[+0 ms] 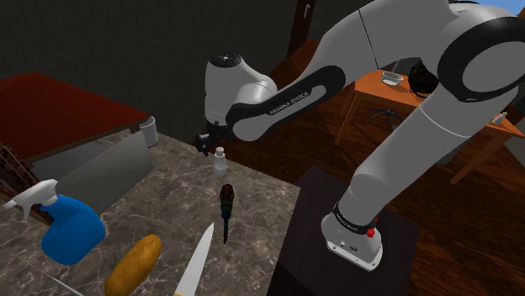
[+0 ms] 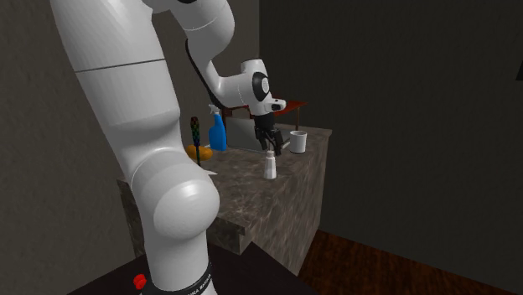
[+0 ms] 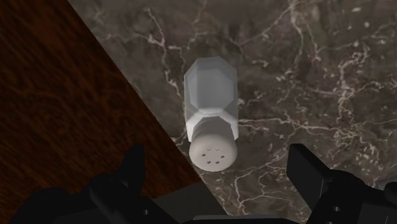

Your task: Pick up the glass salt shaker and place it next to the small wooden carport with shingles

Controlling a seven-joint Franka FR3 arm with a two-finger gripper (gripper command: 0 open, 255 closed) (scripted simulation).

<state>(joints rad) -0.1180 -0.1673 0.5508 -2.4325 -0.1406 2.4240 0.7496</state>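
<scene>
The salt shaker [image 1: 220, 161], pale and faceted with a round perforated cap, stands upright on the marble counter [image 1: 168, 202] near its edge. In the second exterior view the shaker [image 2: 271, 165] is just below my gripper [image 2: 268, 144]. My gripper [image 1: 204, 141] hovers right above it, open. In the wrist view the fingers [image 3: 133, 167] stand wide apart on either side of the shaker [image 3: 212, 114] without touching it. The carport [image 1: 50, 105], with a dark red roof and grey walls, sits at the shoulder view's far left.
A white cup [image 1: 149, 130] stands by the carport. A dark-handled tool [image 1: 225, 206], a knife [image 1: 195, 261], an orange oblong object [image 1: 133, 265] and a blue spray bottle [image 1: 67, 223] lie nearer the shoulder camera. Wooden floor [image 3: 57, 95] lies beyond the counter edge.
</scene>
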